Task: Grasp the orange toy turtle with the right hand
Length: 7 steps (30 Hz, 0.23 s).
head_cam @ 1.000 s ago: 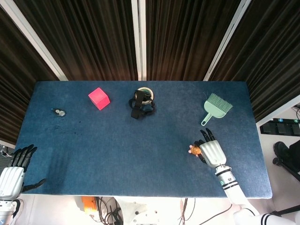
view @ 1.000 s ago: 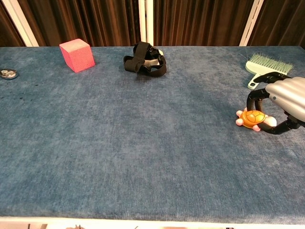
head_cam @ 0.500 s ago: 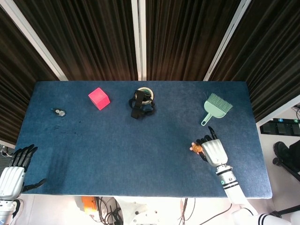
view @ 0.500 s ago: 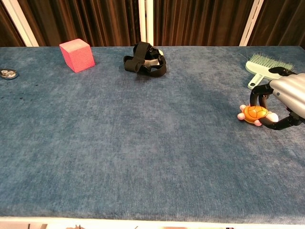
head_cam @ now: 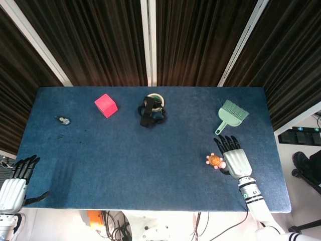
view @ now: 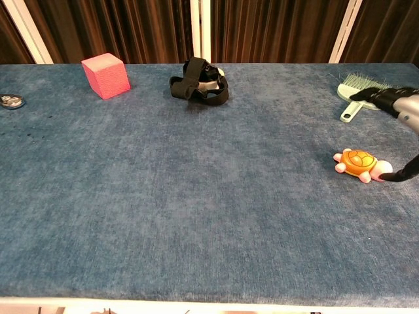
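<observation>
The orange toy turtle (head_cam: 214,160) (view: 359,163) lies on the blue table near the right side, free of any grip. Just to its right is my right hand (head_cam: 234,160) (view: 400,108), with fingers stretched out and apart and nothing held. In the chest view the thumb tip (view: 398,175) lies at the turtle's head end, touching it or nearly so. My left hand (head_cam: 15,184) hangs off the table's near left corner, fingers spread and empty; only the head view shows it.
A green hand brush (head_cam: 230,114) (view: 357,90) lies just beyond the right hand. A black strap with a tape roll (head_cam: 151,109) (view: 200,84) sits at the far middle, a pink cube (head_cam: 106,105) (view: 105,75) at the far left, and a small metal object (head_cam: 62,120) (view: 10,101) near the left edge.
The right hand's fingers, curled around the turtle before, have opened and the hand has drawn back to the right. The turtle now lies loose on the table, shifted slightly right.
</observation>
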Available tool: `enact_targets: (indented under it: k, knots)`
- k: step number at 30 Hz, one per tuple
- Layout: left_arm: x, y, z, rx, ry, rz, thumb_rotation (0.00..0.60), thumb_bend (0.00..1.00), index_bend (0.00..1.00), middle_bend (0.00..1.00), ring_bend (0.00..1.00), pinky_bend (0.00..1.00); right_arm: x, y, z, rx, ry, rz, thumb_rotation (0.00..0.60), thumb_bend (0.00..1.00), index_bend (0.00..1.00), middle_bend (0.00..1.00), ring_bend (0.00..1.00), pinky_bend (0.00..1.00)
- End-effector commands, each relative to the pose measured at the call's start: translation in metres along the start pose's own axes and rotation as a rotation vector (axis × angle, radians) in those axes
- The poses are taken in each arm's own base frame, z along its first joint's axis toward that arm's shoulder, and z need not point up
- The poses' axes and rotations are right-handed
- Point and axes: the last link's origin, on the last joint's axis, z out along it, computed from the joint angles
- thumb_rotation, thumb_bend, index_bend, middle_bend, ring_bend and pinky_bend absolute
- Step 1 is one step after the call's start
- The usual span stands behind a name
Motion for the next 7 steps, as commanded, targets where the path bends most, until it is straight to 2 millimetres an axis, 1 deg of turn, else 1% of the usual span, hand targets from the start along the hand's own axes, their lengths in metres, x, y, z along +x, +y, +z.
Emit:
enact_targets:
  k: [1,5,7]
  knots:
    - [0.002,0.001,0.0,-0.004,0.006,-0.001,0.6,0.0,0.04,0.0,0.0,0.0,0.013,0.016,-0.027,-0.028,0.062,0.046,0.6,0.0,0.0,0.0,0.0,0.0]
    - [0.005,0.001,0.0,-0.004,0.014,0.0,0.6,0.0,0.04,0.0,0.0,0.0,0.017,0.046,-0.067,-0.068,0.107,0.062,0.6,0.0,0.0,0.0,0.0,0.0]
    - [0.005,0.001,0.001,-0.002,0.014,0.001,0.6,0.0,0.04,0.0,0.0,0.0,0.018,0.065,-0.09,-0.111,0.125,0.074,0.6,0.01,0.0,0.0,0.0,0.0]
